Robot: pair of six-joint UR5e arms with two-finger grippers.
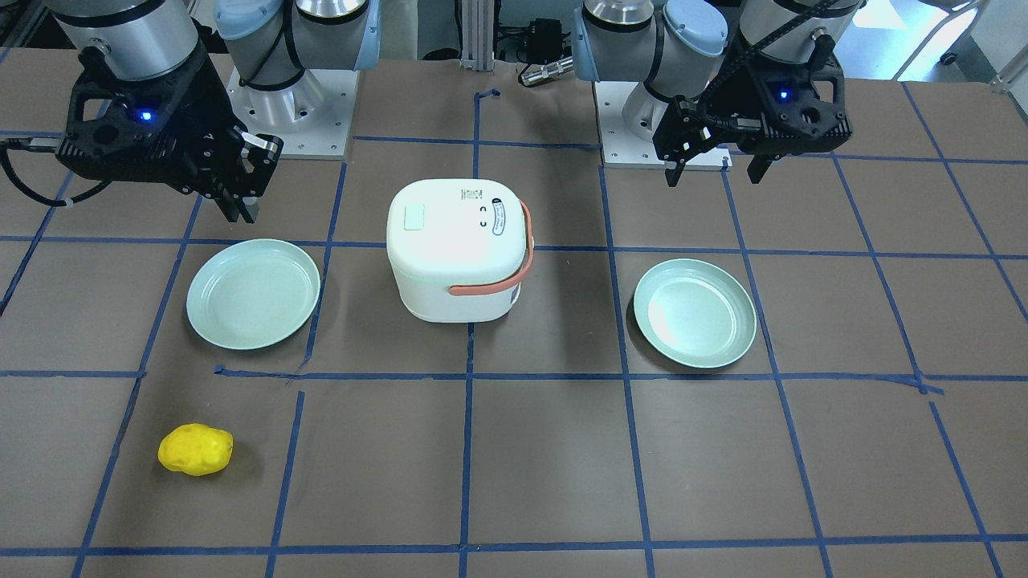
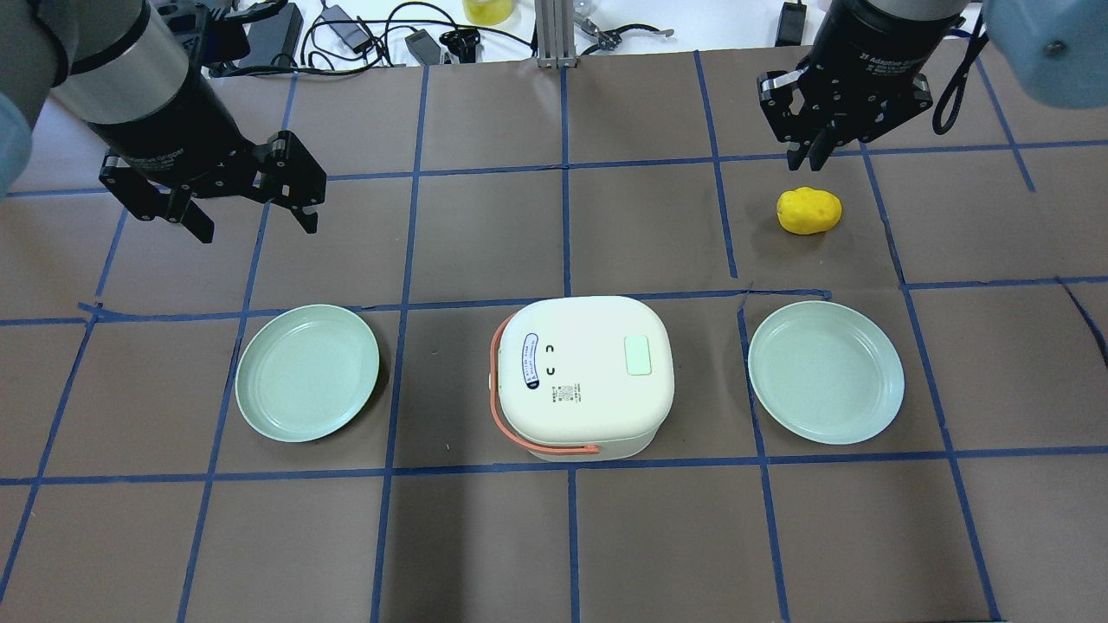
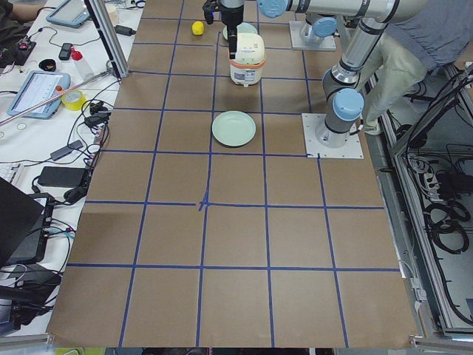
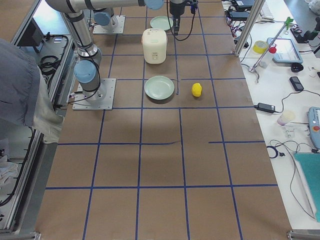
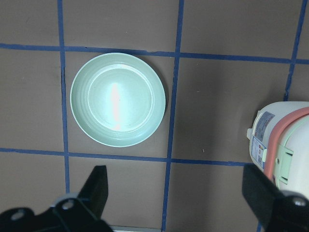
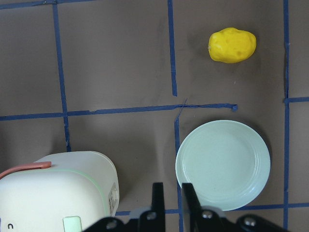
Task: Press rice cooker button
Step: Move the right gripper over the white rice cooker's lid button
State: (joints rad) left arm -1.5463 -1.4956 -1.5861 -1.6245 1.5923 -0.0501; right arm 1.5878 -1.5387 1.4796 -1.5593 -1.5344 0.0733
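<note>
The white rice cooker (image 2: 589,376) with an orange handle stands in the middle of the table, lid shut. Its pale green button (image 2: 638,355) is on the lid top, and also shows in the front view (image 1: 414,217). My left gripper (image 2: 251,195) is open and empty, hovering beyond the left plate and well away from the cooker; its wrist view shows the cooker's (image 5: 285,140) side at the right edge. My right gripper (image 2: 809,156) is nearly shut and empty, hovering above the table near the right plate, far from the cooker (image 6: 58,193).
Two pale green plates lie on either side of the cooker, the left plate (image 2: 307,372) and the right plate (image 2: 827,372). A yellow potato-like object (image 2: 809,210) lies beyond the right plate. Cables and tools lie past the table's far edge.
</note>
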